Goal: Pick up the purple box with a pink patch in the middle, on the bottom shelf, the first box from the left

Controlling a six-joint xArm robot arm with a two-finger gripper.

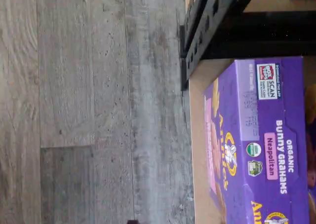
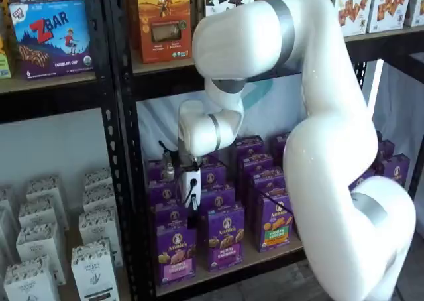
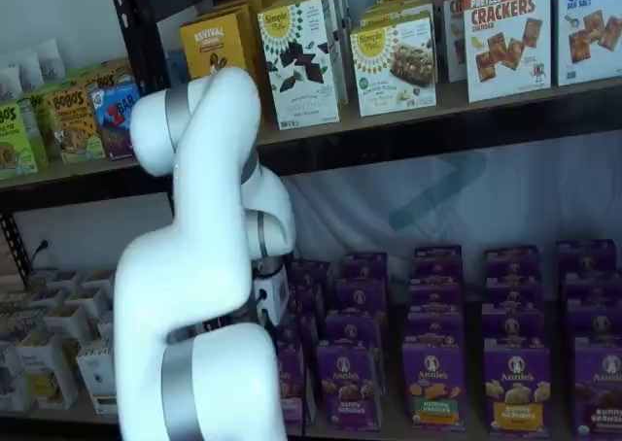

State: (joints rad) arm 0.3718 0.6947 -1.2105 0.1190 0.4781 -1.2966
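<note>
The purple box (image 1: 266,150) stands at the left end of the bottom shelf (image 1: 200,135), and the wrist view shows its top flap with a pink "Neapolitan" tag. In a shelf view the same purple box (image 2: 176,251) shows a pale pink band across its lower face. My gripper (image 2: 192,218) hangs just above and in front of it, its white body pointing down. The black fingers appear only as one dark shape, side-on. They stand wide and hold nothing. The box rests untouched on the board.
A black perforated upright (image 1: 207,26) stands right beside the box. More purple boxes (image 2: 225,238) fill the shelf to its right, one with a green patch (image 2: 275,225). White boxes (image 2: 93,268) occupy the left bay. Grey plank floor (image 1: 98,105) lies in front.
</note>
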